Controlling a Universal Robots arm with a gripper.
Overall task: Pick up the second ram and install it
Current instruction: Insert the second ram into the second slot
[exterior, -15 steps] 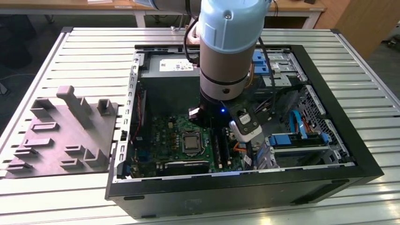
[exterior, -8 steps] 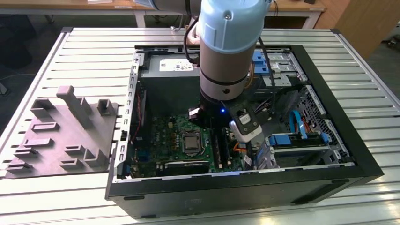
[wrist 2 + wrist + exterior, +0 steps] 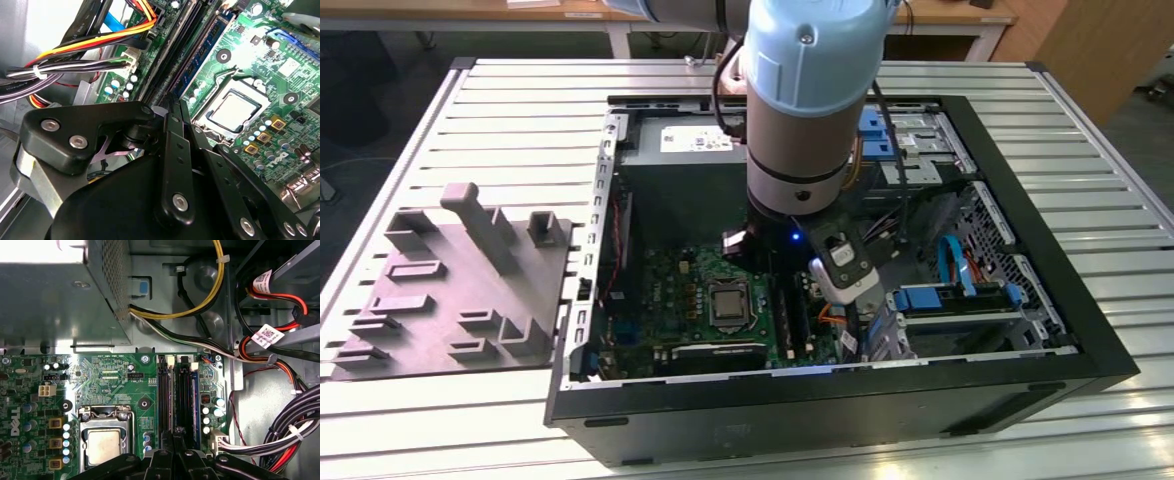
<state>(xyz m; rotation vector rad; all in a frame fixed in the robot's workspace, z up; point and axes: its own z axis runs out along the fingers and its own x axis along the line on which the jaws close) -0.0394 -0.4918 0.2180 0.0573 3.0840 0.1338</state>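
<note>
Inside the open computer case, over the motherboard's memory slots, the gripper has its fingers pressed together; the second ram stands seated just beyond them, its long axis running along the slots.

The arm reaches straight down, its claw pinched to a narrow tip.

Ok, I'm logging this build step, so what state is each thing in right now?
computer case: open, side panel off.
processor: in its socket, bare, no cooler on it.
blue ram stick: standing in a slot; latching unclear.
black memory slots: look empty.
gripper: down inside the case, over the memory slots.
</note>
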